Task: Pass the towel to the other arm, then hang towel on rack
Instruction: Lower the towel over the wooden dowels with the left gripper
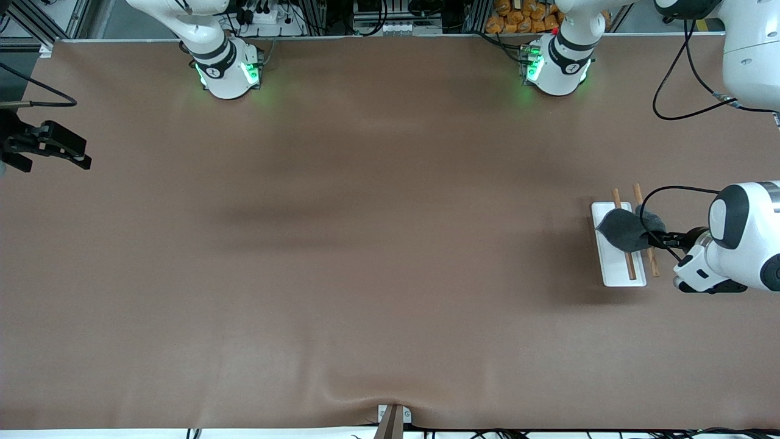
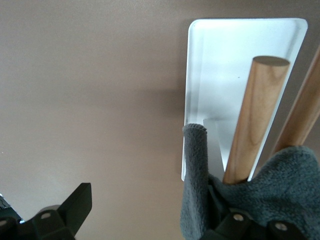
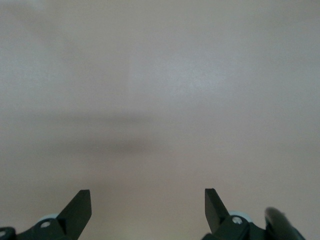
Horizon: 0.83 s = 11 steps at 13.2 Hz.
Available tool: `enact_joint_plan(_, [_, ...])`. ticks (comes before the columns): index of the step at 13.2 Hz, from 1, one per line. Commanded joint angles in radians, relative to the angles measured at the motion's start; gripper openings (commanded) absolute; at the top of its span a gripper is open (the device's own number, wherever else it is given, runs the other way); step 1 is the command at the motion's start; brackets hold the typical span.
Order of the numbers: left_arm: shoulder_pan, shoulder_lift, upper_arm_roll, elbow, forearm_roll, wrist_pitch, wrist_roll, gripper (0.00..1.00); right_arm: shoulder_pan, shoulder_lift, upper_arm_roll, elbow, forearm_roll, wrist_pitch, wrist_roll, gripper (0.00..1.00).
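Front view: left arm bent in from the left arm's end of the table, white forearm lying low and level, wrist turned toward the rack (image 1: 618, 245). Left gripper (image 1: 661, 238) up at the rods, right beside the towel (image 1: 626, 229). Towel dark grey, draped across both light-brown rods (image 1: 627, 259) about midway along them, above the white base plate (image 1: 615, 268). Black cable (image 1: 655, 210) looping over the wrist and the towel's edge.

Left wrist view: fingers spread wide, one black fingertip (image 2: 76, 202) out over bare brown table (image 2: 90, 100), the other (image 2: 235, 227) against the grey cloth. Towel (image 2: 280, 185) bunched over the rods (image 2: 255, 120), one fold hanging down beside the nearer rod over the plate (image 2: 220, 60). Not clear whether that finger still touches cloth or only sits beside it.

Right arm waiting at the right arm's end of the table, reaching out to the edge of the front view, right gripper (image 1: 76, 155) dark and level over bare table. Right wrist view: both fingertips (image 3: 77, 205) well apart, nothing between them, only tabletop (image 3: 160, 90) below.
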Motion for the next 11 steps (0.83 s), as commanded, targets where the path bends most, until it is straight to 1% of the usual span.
enact_joint_plan(1, [0.004,0.004,-0.005,-0.006,0.014,0.011,0.012,1.00,-0.008,0.000,0.010,0.003,0.002,-0.001,0.001,1.00])
enact_joint_plan(4, [0.019,0.009,-0.005,-0.006,0.014,0.020,0.013,1.00,-0.008,0.000,0.010,0.003,0.006,-0.003,0.001,1.00])
enact_joint_plan(8, [0.030,0.009,-0.004,-0.003,0.015,0.040,0.065,1.00,-0.008,0.000,0.010,0.003,0.008,-0.003,0.002,1.00])
enact_joint_plan(11, [0.033,0.009,-0.005,-0.003,0.047,0.056,0.085,1.00,-0.008,0.000,0.010,0.003,0.008,-0.005,0.002,1.00])
